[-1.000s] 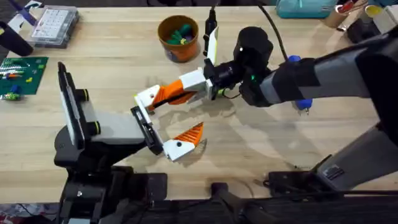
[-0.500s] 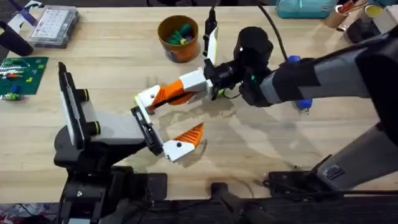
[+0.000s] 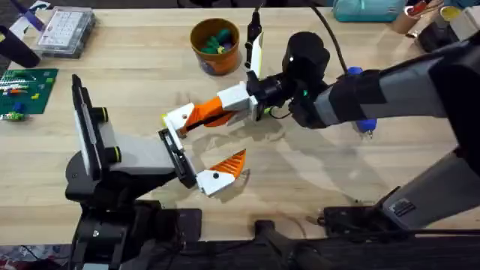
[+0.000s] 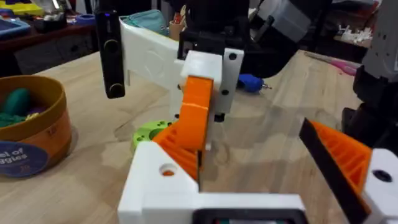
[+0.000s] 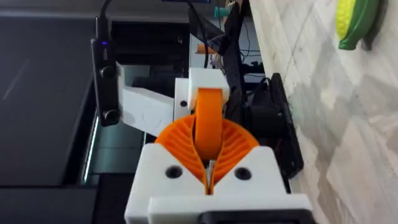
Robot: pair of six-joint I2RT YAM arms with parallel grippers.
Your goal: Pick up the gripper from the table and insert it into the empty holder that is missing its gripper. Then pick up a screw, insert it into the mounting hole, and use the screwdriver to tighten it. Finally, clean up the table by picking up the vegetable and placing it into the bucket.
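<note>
clearly the right gripper (image 3: 196, 114) is clenched on the gripper (image 3: 201, 112), mid-table, seven o'clock of the bucket (image 3: 215, 45). it looks light, stiff plastic; best gripped across its ribbed flanks. the left gripper (image 3: 202, 161) is released.

Counter (image 3: 135, 82) is pale matt wood with visible grain. The gripper (image 3: 201, 112) looks like matt plastic, ribbed orange on smooth white. Bucket (image 3: 214, 45) is glossy plastic.
</note>
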